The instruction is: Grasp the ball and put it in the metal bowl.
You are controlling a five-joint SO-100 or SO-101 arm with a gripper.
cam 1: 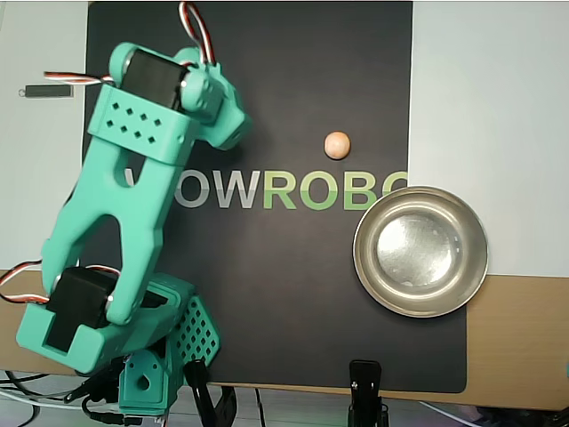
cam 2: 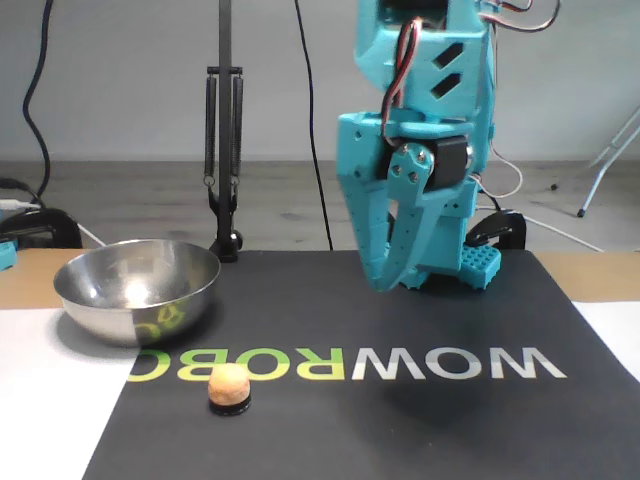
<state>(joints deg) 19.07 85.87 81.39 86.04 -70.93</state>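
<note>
The ball (cam 1: pixel 337 144) lay on the black mat (cam 1: pixel 267 302), just above the green letters of the printed logo in the overhead view and a little up and left of the metal bowl (cam 1: pixel 420 251), apart from it. In the fixed view the ball (cam 2: pixel 229 385) sat near the camera, in front of the bowl (cam 2: pixel 137 288), which stood to the left. It was a small, smooth, peach-tan sphere, evenly round (so it had no long axis to line up with), and looked likely to roll if nudged. The gripper (cam 2: pixel 385 275) hung above the mat, well apart from the ball: in the fixed view the ball lay to its left and nearer the camera; in the overhead view the arm's head (cam 1: pixel 209 102) was left of the ball across the mat. The jaws appeared together or nearly so, holding nothing. The next move probably called for a reach across the surface toward the ball, then a descent.
</note>
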